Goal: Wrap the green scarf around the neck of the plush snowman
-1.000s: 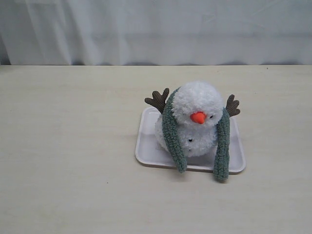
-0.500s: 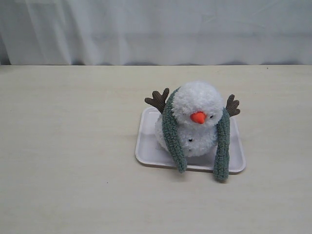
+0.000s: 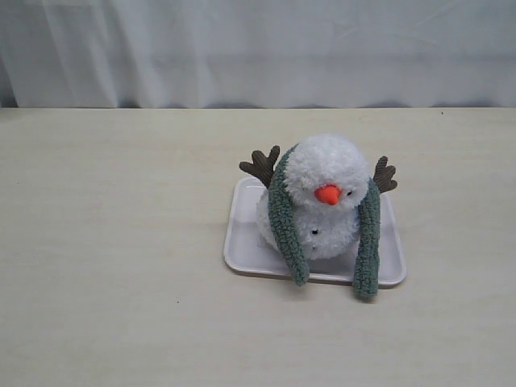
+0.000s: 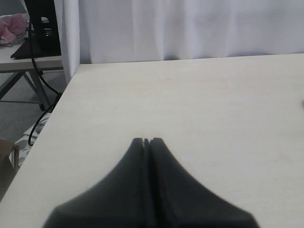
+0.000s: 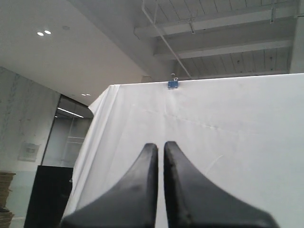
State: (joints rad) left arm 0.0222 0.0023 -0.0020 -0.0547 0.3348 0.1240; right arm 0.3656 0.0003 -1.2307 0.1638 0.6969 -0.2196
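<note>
We see a white rectangular tray [image 3: 240, 242] lying on a pale wood-grain table [image 3: 113, 242], with a white curtain [image 3: 242, 48] hanging behind. A blue binder clip [image 5: 173, 84] pinches the curtain's top edge.

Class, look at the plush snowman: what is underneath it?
A white tray on the table. The plush snowman covers the tray's middle, so anything beneath its body cannot be seen.
</note>
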